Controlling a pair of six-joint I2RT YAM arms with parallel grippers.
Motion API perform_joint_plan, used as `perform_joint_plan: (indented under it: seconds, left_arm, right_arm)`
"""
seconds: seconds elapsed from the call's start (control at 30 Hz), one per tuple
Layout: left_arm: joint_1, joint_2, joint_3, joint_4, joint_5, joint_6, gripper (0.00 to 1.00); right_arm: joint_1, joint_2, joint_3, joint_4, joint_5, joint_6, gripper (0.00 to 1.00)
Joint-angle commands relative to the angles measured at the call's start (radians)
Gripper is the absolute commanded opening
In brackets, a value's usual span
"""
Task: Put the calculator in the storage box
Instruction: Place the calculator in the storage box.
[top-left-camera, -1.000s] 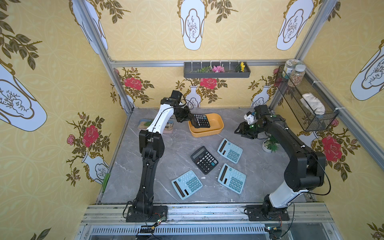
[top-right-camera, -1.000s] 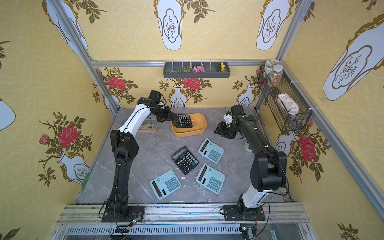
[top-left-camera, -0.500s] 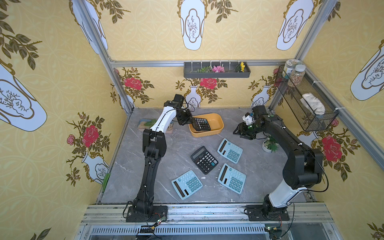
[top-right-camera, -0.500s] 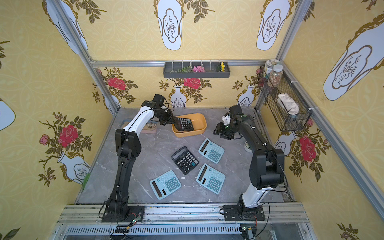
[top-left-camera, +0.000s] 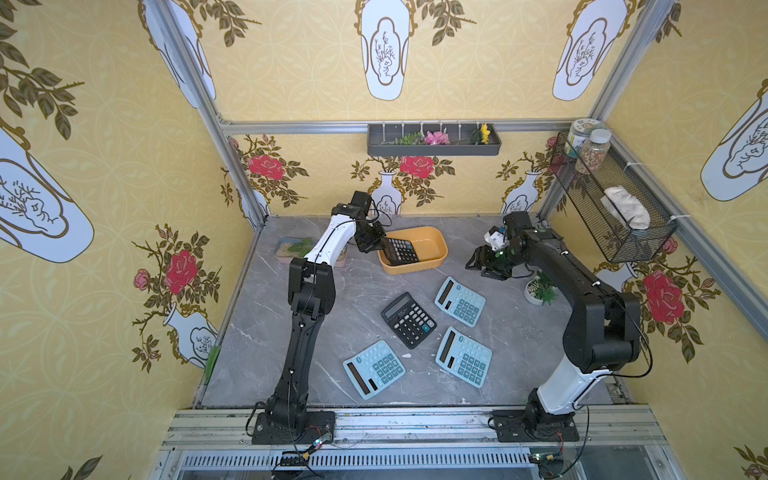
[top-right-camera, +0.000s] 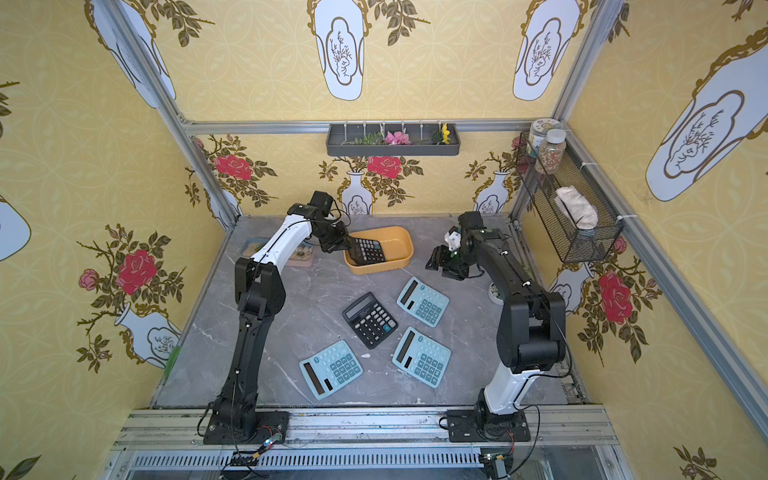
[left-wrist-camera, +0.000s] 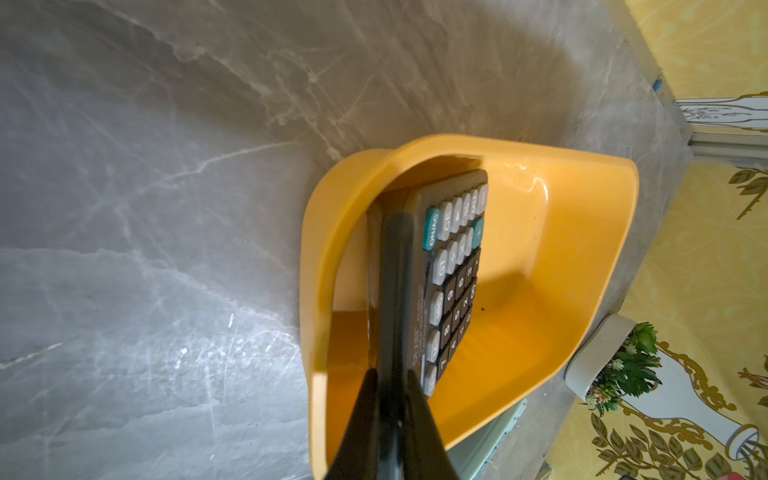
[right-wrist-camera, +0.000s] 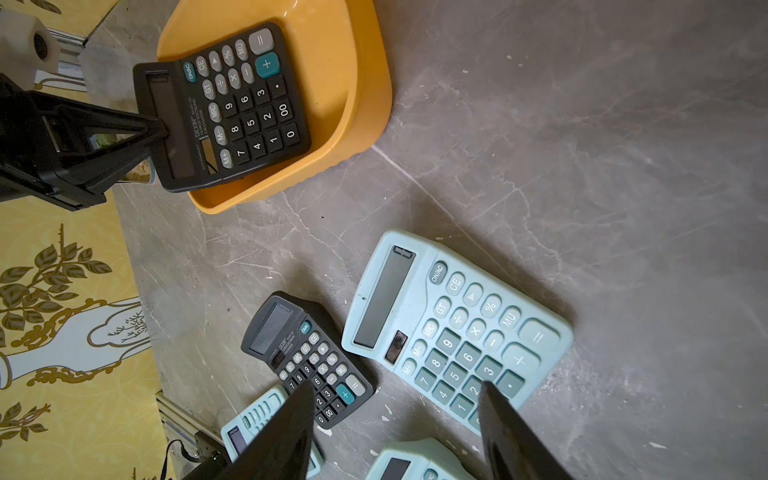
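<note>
At the far left of the grey marble table (top-left-camera: 266, 353), a long planter tray (top-left-camera: 286, 249) lies behind the left arm. Just to its right, the left gripper (top-left-camera: 384, 248) has its fingers pressed onto the display end of a black calculator (top-left-camera: 401, 251), seen pinched in the right wrist view (right-wrist-camera: 241, 104). That calculator is tilted: its key end dips inside the orange-yellow storage box (top-left-camera: 434, 245), while its display end sticks out over the box's left rim; whether it touches the box floor cannot be told. In front of the box, four more calculators lie flat on the table: a blue one (top-left-camera: 374, 369) nearest the front edge, a second black calculator (top-left-camera: 408, 319) in the middle, and two blue calculators (top-left-camera: 460, 301) (top-left-camera: 464, 356) to its right. Right of the box, apart from it, the right gripper (top-left-camera: 478, 268) hangs above the table with its fingers (right-wrist-camera: 291, 428) spread wide and nothing between them. Further right stand a small potted plant (top-left-camera: 540, 291) and, on the wall, a black wire basket (top-left-camera: 615, 216).
</note>
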Motion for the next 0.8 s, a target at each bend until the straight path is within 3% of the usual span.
perform_joint_plan:
  seconds: [0.0, 0.2, 0.53, 0.77]
  left_arm:
    - [-0.001, 0.014, -0.008, 0.011, -0.008, 0.021, 0.00]
    - [-0.001, 0.023, -0.023, 0.009, -0.017, 0.021, 0.00]
    - [-0.007, 0.032, -0.046, 0.037, -0.012, 0.010, 0.09]
    - [-0.019, 0.041, -0.050, 0.039, -0.015, 0.008, 0.21]
  right_arm:
    - [-0.001, 0.003, -0.008, 0.008, 0.006, -0.013, 0.64]
    - [-0.001, -0.001, -0.026, 0.013, 0.011, -0.013, 0.66]
    - [-0.003, 0.014, -0.017, 0.014, 0.013, -0.014, 0.68]
    - [-0.010, 0.017, -0.018, 0.006, 0.013, -0.023, 0.70]
